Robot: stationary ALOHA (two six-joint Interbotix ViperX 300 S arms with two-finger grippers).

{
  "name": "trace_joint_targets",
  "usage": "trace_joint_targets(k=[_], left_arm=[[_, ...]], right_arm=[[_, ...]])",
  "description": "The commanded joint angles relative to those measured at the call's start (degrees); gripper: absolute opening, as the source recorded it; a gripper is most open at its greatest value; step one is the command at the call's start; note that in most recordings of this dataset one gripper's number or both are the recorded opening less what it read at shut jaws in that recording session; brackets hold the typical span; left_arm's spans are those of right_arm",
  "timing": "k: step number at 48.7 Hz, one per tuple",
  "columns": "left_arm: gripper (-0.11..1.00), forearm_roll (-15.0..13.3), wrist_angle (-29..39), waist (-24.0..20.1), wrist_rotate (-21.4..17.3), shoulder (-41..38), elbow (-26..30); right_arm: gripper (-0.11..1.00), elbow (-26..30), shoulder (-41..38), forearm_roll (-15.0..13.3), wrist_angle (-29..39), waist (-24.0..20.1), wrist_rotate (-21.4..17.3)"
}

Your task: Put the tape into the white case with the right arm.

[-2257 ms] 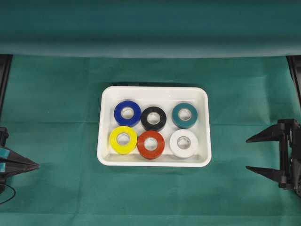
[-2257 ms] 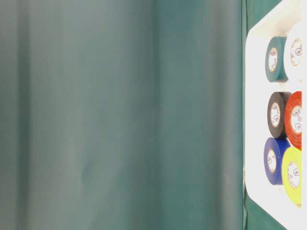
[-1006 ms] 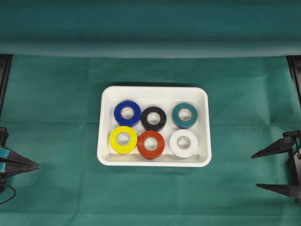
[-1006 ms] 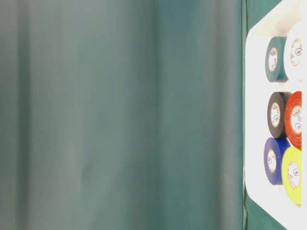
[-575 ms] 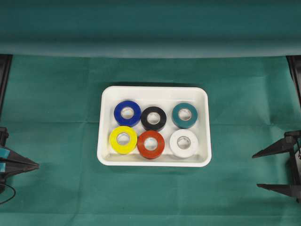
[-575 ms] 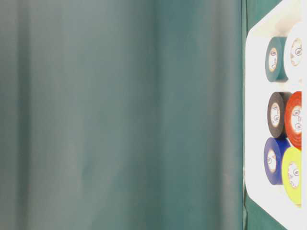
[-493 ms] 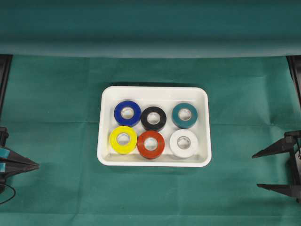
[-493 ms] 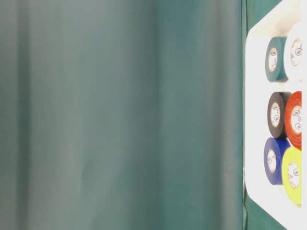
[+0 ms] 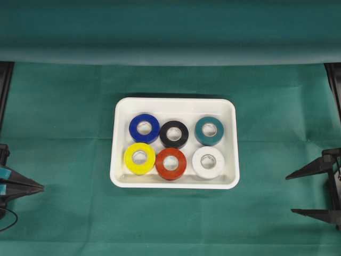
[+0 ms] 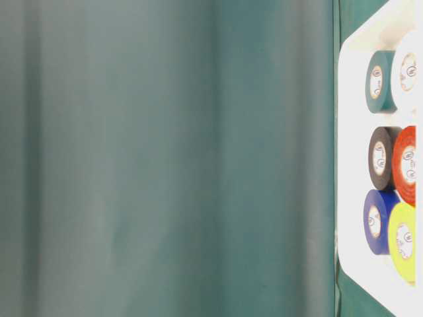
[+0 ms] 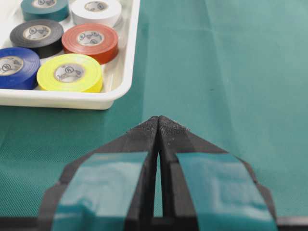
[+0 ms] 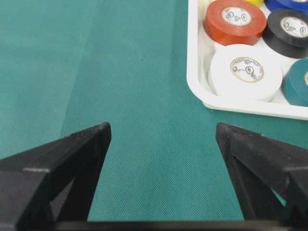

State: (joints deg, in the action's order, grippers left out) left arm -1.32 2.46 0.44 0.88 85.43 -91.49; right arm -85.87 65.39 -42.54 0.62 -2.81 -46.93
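Since all six tape rolls [image 9: 171, 163] lie inside the white case [image 9: 174, 103] and the right end effector [image 9: 313, 193] stands spread wide and empty, well apart, any further reach risks nudging the white roll [image 12: 245, 71] by the rim; left end effector [image 11: 159, 127] clenched on nothing. Table-level view is mostly blurred green cloth, case cut off at its edge; both arms are largely out of frame overhead.

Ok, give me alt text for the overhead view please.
A white case on green cloth holds six tape rolls in two rows. The open right gripper sits at the right edge, the shut left gripper at the left edge.
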Motion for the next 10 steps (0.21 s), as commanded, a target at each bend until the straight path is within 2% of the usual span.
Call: trace_joint_targets(k=[1,10], left_arm=[[0.00,0.00,-0.35,-0.18,0.00,-1.05,0.79],[0.00,-0.09,-0.35,-0.18,0.00,-1.05,0.79]], right_arm=[[0.67,0.70,-0.97,0.00,-0.44,-0.09,0.00],[0.67,0.70,-0.88,0.00,-0.44,-0.09,0.00]])
